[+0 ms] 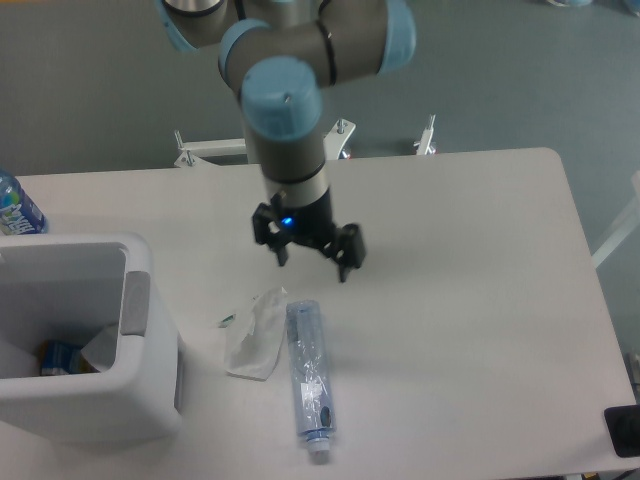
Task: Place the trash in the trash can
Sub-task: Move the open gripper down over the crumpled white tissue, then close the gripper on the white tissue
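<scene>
Trash lies in two pieces on the white table (470, 330), side by side and just touching; one is a crumpled white wrapper (254, 333), and right beside it is a long flat clear bottle (307, 377) with its white cap pointing at the near edge of the table; the cap is close to that edge; there is lots of bare table to the right of the bottle, all the way to the far right side.

The gripper (311, 263) hangs high above and behind the two pieces, toward the top end of the bottle; its two fingers are spread wide apart and hold nothing; a small blue light shines on it; it does not touch the wrapper or the bottle.

The trash can (140, 395) is one big white bin at the left, near the wrapper but apart from it, with a grey panel on its inner right wall; some things lie inside at the bottom, but what they are is hard to tell.

One more bottle with a blue label (15, 206) stands at the far left edge, behind the bin; one small black thing (624, 430) sits at the right near corner.
</scene>
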Controlling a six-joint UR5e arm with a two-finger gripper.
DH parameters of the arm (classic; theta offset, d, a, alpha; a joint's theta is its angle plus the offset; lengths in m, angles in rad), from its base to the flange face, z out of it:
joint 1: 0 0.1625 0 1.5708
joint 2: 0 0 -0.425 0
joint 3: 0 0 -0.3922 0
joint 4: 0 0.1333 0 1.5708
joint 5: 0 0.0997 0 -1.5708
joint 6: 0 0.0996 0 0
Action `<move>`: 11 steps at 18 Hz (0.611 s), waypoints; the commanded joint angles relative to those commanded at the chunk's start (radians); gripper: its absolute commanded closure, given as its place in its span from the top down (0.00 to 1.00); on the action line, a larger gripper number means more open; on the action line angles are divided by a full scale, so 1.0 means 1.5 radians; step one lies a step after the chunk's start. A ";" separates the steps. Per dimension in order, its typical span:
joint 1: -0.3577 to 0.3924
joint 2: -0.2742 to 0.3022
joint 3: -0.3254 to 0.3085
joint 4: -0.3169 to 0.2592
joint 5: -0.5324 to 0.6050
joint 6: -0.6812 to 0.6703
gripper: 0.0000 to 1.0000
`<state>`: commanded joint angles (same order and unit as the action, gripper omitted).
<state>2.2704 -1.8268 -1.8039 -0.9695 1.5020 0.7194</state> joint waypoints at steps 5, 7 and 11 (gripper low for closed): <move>-0.019 -0.045 -0.003 0.057 -0.067 -0.003 1.00; -0.027 -0.054 -0.002 0.071 -0.067 -0.008 1.00; -0.031 -0.078 -0.002 0.074 -0.065 -0.009 1.00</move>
<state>2.2243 -1.9435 -1.8070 -0.8590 1.4051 0.7056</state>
